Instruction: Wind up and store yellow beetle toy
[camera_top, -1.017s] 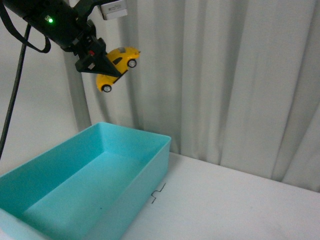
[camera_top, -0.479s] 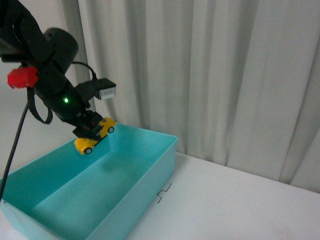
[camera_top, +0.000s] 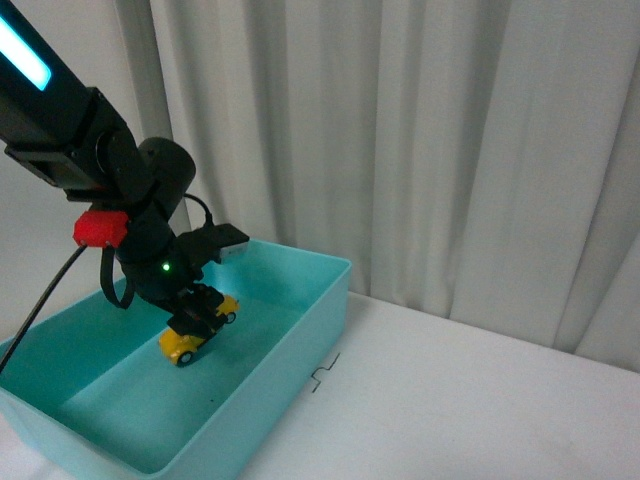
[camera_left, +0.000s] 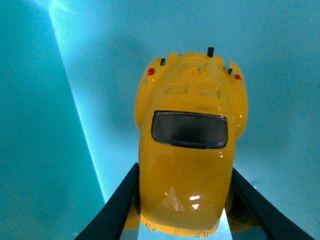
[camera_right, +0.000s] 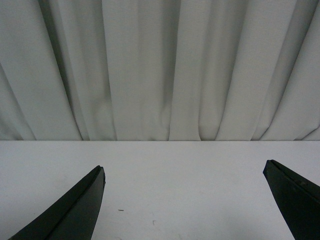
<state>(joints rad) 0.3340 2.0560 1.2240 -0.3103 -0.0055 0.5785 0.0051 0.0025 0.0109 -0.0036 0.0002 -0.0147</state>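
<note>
Leaning into teal bin (camera_top: 305, 335) | left end effector (camera_top: 204, 318) clamped on yellow beetle toy (camera_top: 181, 346) | right end effector (camera_right: 185, 172) spread wide

Yellow beetle toy (camera_top: 181, 346) inside teal bin (camera_top: 305, 335)

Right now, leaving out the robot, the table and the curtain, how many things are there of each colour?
Yellow: 1, the yellow beetle toy
Turquoise: 1, the open bin
Total: 2
</note>
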